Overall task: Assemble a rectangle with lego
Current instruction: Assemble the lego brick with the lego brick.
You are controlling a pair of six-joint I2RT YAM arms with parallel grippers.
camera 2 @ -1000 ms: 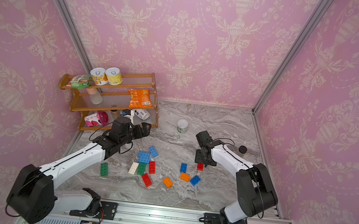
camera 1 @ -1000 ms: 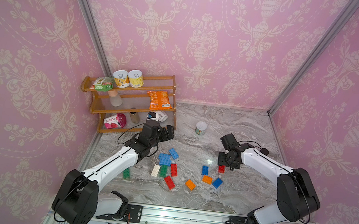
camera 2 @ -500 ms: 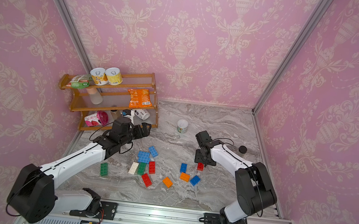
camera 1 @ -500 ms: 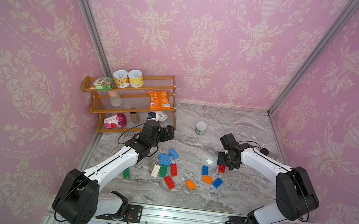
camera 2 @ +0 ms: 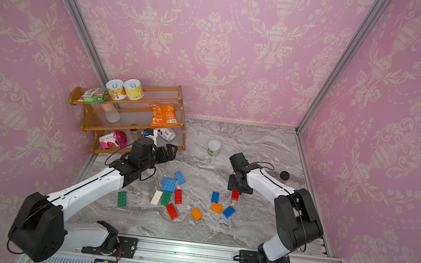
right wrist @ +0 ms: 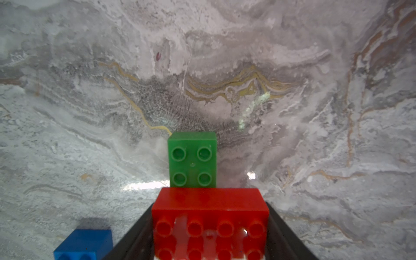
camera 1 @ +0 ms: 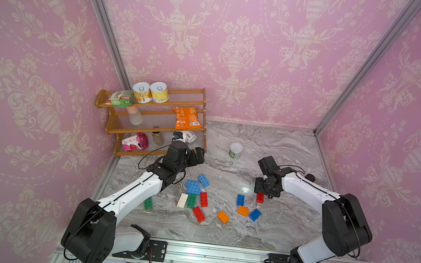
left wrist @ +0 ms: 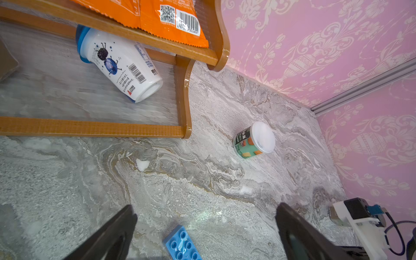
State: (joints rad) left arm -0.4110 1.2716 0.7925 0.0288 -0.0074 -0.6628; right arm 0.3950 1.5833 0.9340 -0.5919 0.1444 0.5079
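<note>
My right claw [right wrist: 209, 208] was clamped on a red brick [right wrist: 210, 227], studs up, with a finger pressed to each of its short ends. In both top views it sat low over the table [camera 1: 296, 152], right of centre. Just beyond the red brick lay a small green brick [right wrist: 192, 159]. The two seemed to touch edge to edge, though from that angle I could not be sure. A blue brick [right wrist: 83, 244] lay close beside the claw, apart from both.

The loose bricks [camera 1: 204, 199] were spread over the middle of the table, left of my right claw and nearer. They were blue, white, green, red and orange, a few lying side by side. One green one lay alone at the left edge of the spread, beside my left arm.

My left claw [left wrist: 206, 208] stood wide apart with nothing between its fingers, above the table just off the near right corner of the rack [left wrist: 90, 128]. A second blue brick [left wrist: 180, 245] lay on the table under it. A tub [left wrist: 254, 140] stood farther right, well apart from the bricks.
</note>
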